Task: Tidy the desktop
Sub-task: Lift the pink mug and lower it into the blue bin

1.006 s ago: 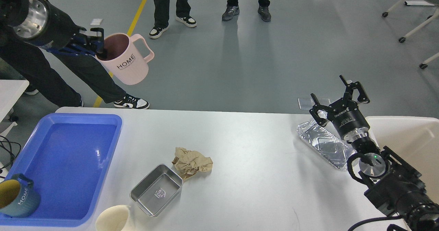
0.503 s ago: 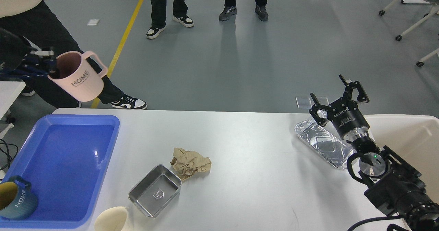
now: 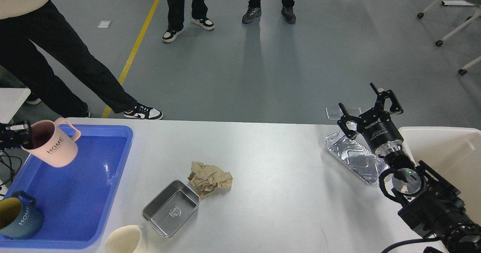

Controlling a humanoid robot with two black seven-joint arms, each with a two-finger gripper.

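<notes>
Wide white-grey bench (image 3: 270,193) before a grey floor, left end effector (image 3: 20,137) pinching the rim of a ribbed pink "HOME" mug (image 3: 52,143) – tilted over the blue plastic tray (image 3: 126,159), right end effector (image 3: 370,108) spread wide above a crinkled foil tray (image 3: 355,157), crumpled brown paper (image 3: 209,178) touching a steel pan (image 3: 171,212) mid-bench.

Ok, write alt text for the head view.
The left gripper holds a pink mug over a blue tray on the desktop. The open right gripper hovers above a foil tray.
</notes>
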